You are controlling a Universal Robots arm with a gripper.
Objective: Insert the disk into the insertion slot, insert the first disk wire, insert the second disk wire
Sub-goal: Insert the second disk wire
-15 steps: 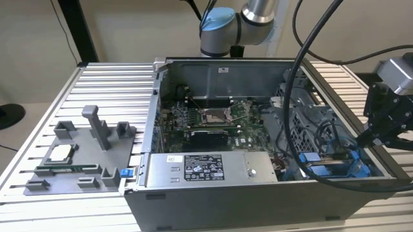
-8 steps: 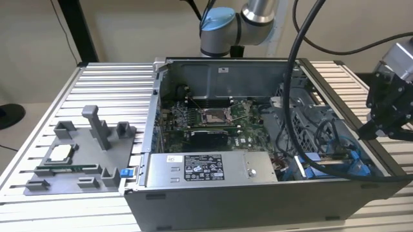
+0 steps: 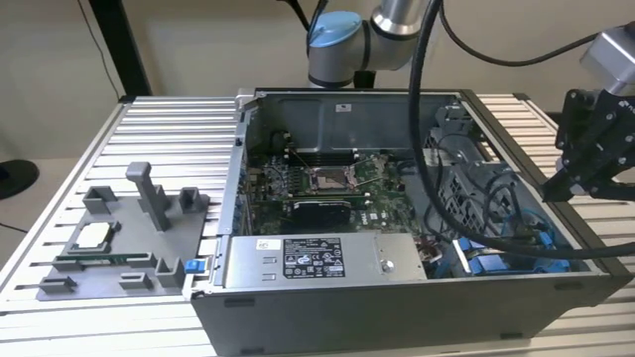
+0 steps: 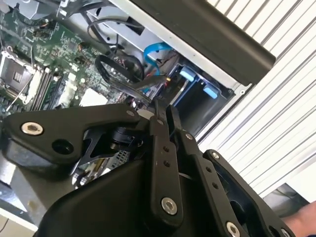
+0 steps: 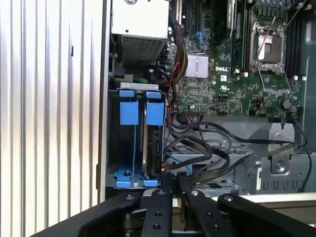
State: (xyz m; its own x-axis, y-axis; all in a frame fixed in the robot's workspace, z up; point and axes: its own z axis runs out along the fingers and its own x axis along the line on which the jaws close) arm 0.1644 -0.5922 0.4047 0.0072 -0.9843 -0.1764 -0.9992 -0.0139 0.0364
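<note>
Fingers pinched narrow on what looks like a wire hover just beside the disk seated in its slot, where a skewed plug may jam or cables snag.

Motherboard, power-supply box, grey fixture plate.

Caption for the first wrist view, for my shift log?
Gripper hovering by the insertion slot with its blue rails, black cables looping alongside, motherboard beyond.
</note>
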